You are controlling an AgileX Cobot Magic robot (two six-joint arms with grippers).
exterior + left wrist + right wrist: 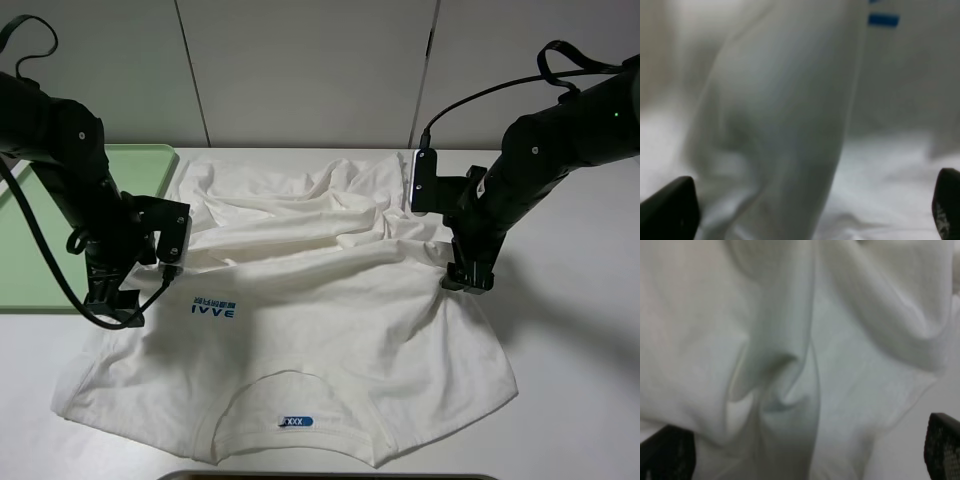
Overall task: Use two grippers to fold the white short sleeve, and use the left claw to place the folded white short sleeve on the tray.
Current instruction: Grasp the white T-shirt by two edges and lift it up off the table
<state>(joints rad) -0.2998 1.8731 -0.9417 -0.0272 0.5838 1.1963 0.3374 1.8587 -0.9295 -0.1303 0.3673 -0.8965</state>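
Currently the large white cotton T-shirt (330,300) lies spread across the middle of the white counter (575,400), with its collar toward the near edge and its far half rumpled into folds. The flat pale-green plastic tray (30,220) sits at the counter's left edge, just beside the shirt. The black left claw (112,303) is down at the shirt's left side and the black right claw (468,277) at its right side — both sets of fingers (667,212) spread wide, cloth lying between them, nothing pinched.

Your L hand (113,300) hangs low, pointing down, spread wide open; L arm (62,150) bent sharply at elbow. R hand (470,272) likewise down & wide open, R arm (560,135) angled inward.
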